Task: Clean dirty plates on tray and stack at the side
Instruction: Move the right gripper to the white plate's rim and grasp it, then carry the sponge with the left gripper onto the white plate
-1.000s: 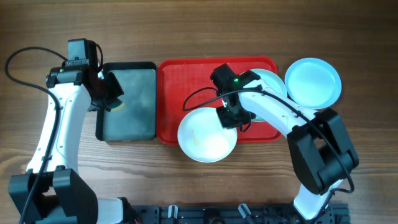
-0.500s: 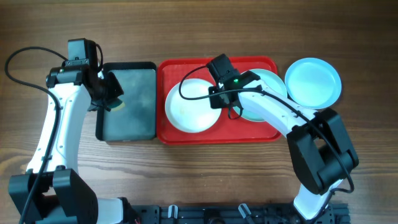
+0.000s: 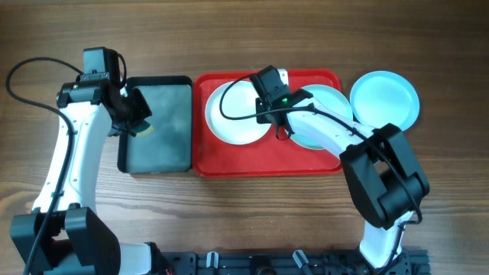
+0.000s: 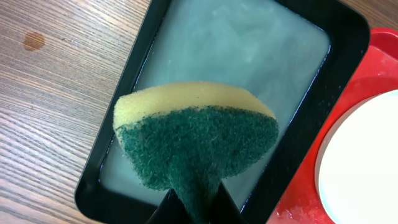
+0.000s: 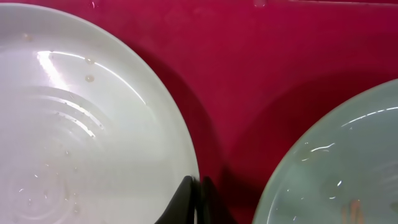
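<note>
The white plate (image 3: 237, 112) lies on the red tray (image 3: 252, 160), left of middle; it fills the left of the right wrist view (image 5: 81, 124). My right gripper (image 3: 269, 114) is shut on the white plate's right rim (image 5: 198, 193). An aqua plate (image 3: 325, 118) lies on the tray's right part, partly under the right arm; its edge shows in the right wrist view (image 5: 336, 168). The other aqua plate (image 3: 384, 101) sits on the table right of the tray. My left gripper (image 3: 131, 118) is shut on a yellow-green sponge (image 4: 196, 140) above the black tray (image 4: 292, 168).
The black tray with grey inside (image 3: 155, 122) stands left of the red tray, touching it. Cables run over both arms. The table's front edge carries a dark rail (image 3: 275, 263).
My right gripper has carried the white plate from the tray's front edge back and left onto the tray. The left arm has not moved.
</note>
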